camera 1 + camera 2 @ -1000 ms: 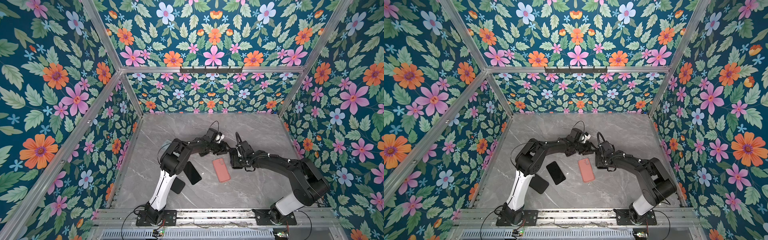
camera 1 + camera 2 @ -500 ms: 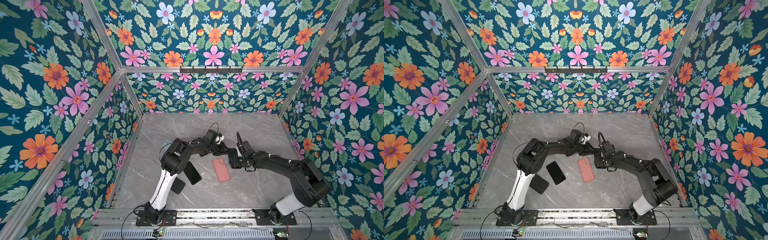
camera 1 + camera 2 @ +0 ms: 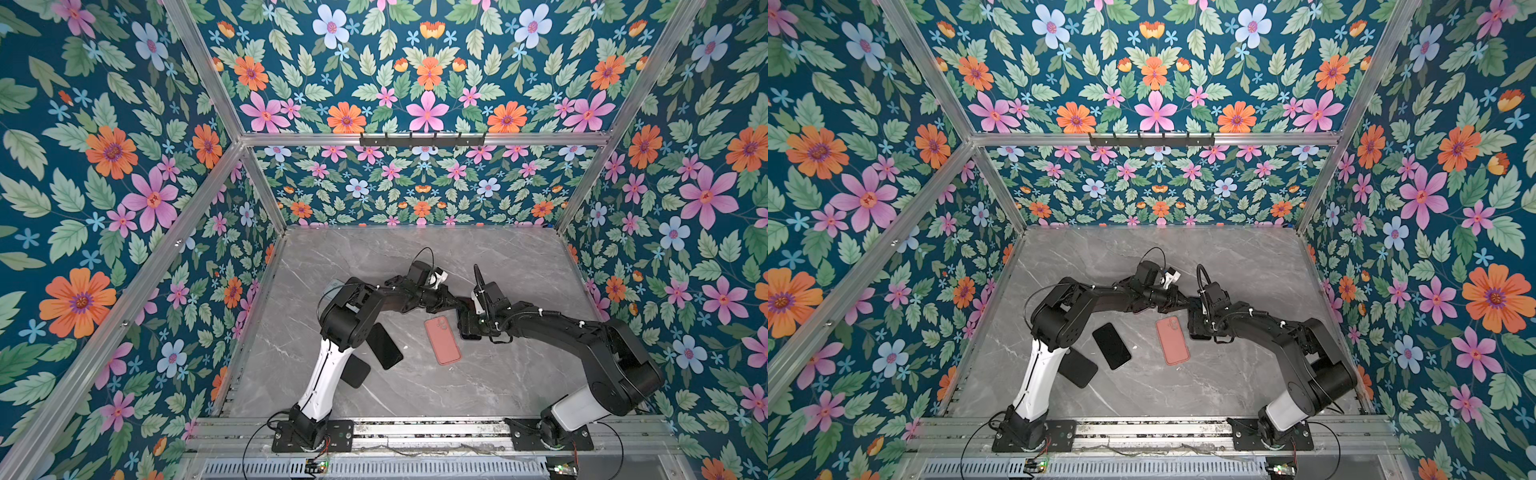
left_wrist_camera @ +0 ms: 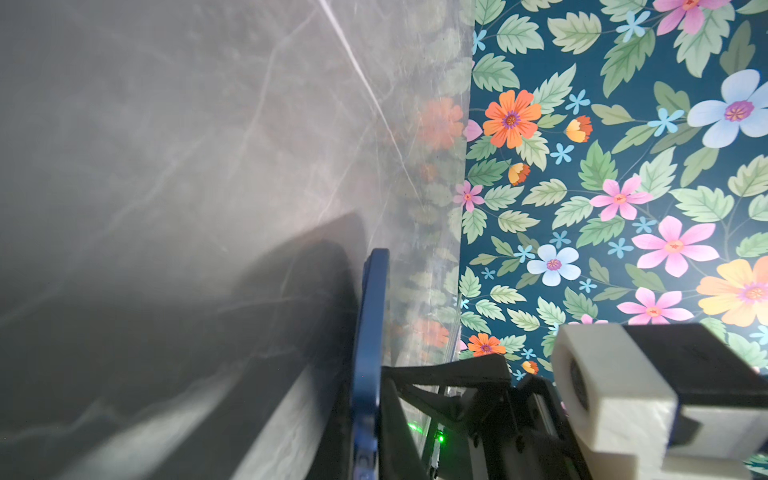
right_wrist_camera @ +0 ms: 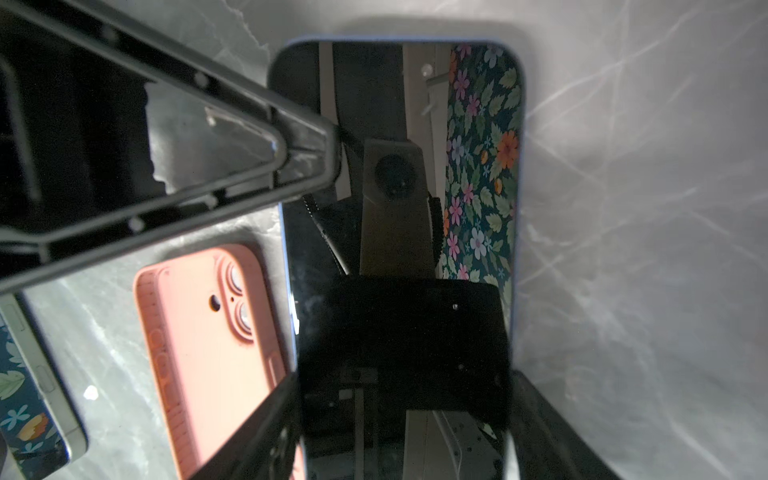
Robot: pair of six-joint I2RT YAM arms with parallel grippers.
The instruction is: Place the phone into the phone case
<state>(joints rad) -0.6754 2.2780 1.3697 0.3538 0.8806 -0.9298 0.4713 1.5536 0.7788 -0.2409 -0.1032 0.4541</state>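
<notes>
Two grippers crowd one phone (image 5: 415, 208), and that is my worry. It lies screen-up on the table (image 3: 415, 390), just beside the pink phone case (image 5: 195, 332), which sits empty and seems to have its open side up. My right gripper (image 5: 406, 376) stands wide, with its fingers (image 5: 257, 432) against both long edges, so I read it as gripping the phone across its width. The left gripper (image 5: 305, 160) has its tip at one long edge, near the end away from the right gripper. It is pinched on that edge, not only touching it. If both arms pull at once, they could twist the phone out of the wide grip or lever it onto the case's rim. Slim, glossy edges give little purchase, so a lift may slip. A black phone (image 3: 384, 347) lies near the left arm, which could knock it.
</notes>
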